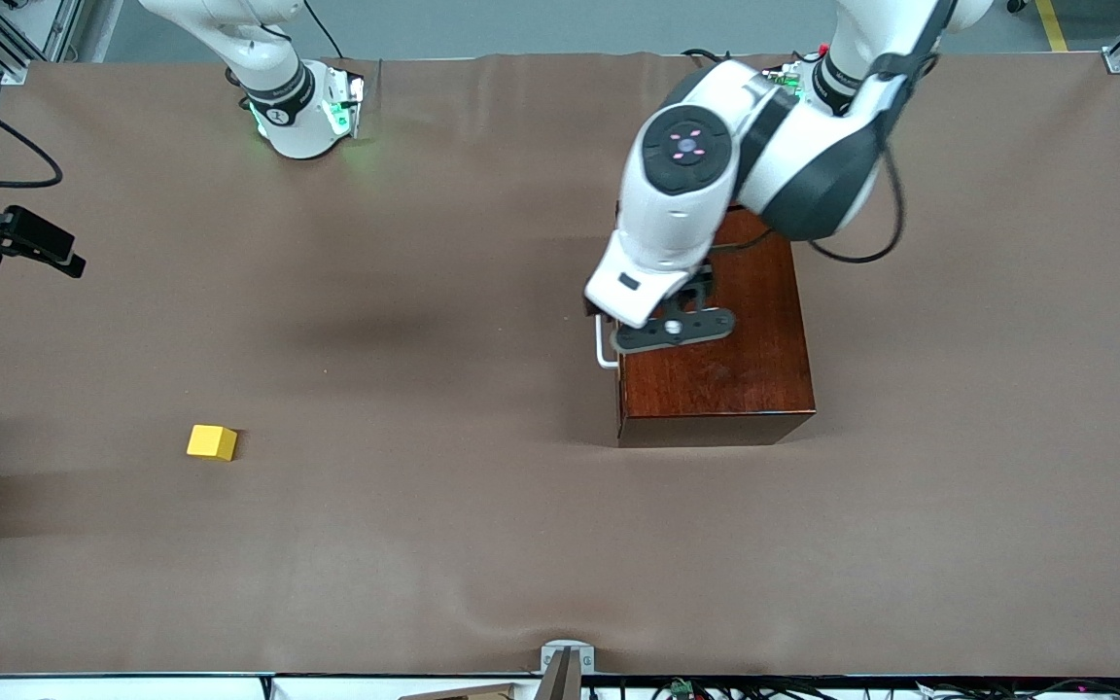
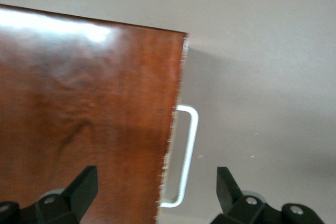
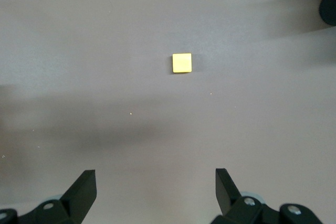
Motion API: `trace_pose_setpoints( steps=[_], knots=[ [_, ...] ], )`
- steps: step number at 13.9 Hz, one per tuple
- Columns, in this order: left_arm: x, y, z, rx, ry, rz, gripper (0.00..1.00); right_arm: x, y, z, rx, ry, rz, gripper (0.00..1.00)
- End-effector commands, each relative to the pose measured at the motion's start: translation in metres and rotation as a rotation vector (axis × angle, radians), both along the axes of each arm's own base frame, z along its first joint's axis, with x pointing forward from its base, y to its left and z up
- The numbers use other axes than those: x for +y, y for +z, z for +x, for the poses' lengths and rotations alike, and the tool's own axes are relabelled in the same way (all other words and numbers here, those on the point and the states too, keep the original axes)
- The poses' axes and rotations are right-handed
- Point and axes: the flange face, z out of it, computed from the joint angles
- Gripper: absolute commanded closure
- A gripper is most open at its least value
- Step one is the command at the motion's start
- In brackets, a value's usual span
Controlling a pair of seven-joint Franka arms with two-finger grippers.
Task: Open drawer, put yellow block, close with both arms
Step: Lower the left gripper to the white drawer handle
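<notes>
Your left gripper (image 2: pixel 155 195) hovers fingers wide over the glossy mahogany box's white bar handle (image 2: pixel 185 153), ready to pull; your right gripper (image 3: pixel 155 192), fingers wide, waits above the small yellow cube (image 3: pixel 181 63).

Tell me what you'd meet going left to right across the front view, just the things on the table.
Yellow block → white handle of the shut drawer → dark wooden box, with the left gripper over it.

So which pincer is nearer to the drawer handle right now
The left. The left pincer hangs open just above the white handle of the closed drawer. The right pincer is open over bare table, above the yellow block, toward the right arm's end.
</notes>
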Motion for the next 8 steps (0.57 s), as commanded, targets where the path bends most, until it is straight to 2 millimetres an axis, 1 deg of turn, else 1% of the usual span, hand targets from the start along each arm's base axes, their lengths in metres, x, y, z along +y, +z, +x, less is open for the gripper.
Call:
trace_pose_setpoints(
  steps=[1, 3, 4, 5, 6, 8],
  knots=[
    [-0.029, -0.013, 0.001, -0.055, 0.028, -0.014, 0.00, 0.000, 0.003, -0.002, 0.000, 0.010, -0.009, 0.00],
    [-0.045, -0.024, -0.002, -0.088, 0.046, -0.038, 0.00, -0.001, 0.003, -0.002, 0.000, 0.008, -0.009, 0.00],
    [-0.054, -0.027, -0.004, -0.104, 0.069, -0.056, 0.00, 0.000, 0.003, -0.002, 0.000, 0.010, -0.009, 0.00],
    [-0.060, -0.025, -0.006, -0.120, 0.099, -0.077, 0.00, 0.000, 0.003, -0.002, 0.000, 0.010, -0.009, 0.00],
    [-0.069, -0.025, -0.014, -0.120, 0.110, -0.081, 0.00, -0.001, 0.003, -0.002, 0.000, 0.008, -0.009, 0.00],
    [-0.072, -0.020, -0.017, -0.127, 0.167, -0.085, 0.00, 0.000, 0.003, -0.002, 0.000, 0.010, -0.009, 0.00]
  ],
)
